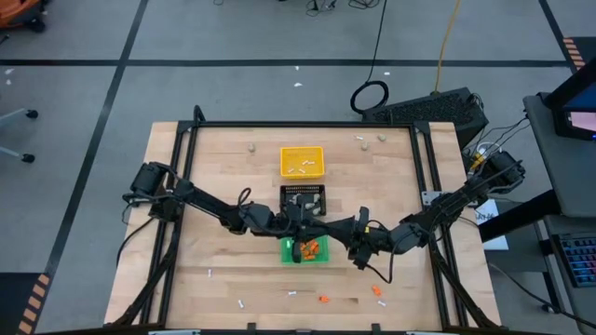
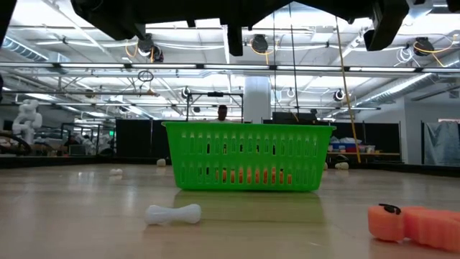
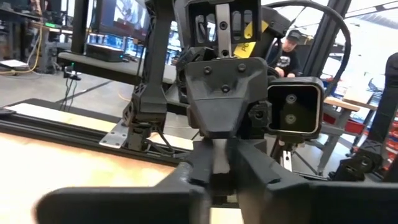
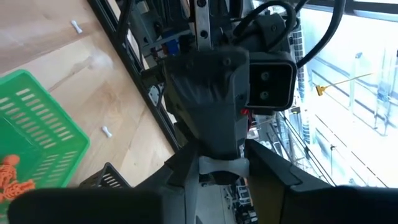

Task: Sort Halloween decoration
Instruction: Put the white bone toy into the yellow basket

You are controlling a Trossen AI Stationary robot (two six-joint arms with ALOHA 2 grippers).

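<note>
Wooden counter (image 1: pixel 223 279): both pincers meet above the green tray (image 1: pixel 305 249), passing a white stick (image 3: pixel 221 155); whose grip holds cannot be told. Release should wait until the receiver clamps firmly.

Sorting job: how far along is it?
Partly done. The green tray holds orange bits and the yellow tray holds white sticks. In hand: both claws meet above the green tray, and a white piece sits between them. Left: loose white sticks, orange bits and beige lumps still lie on the table.
</note>
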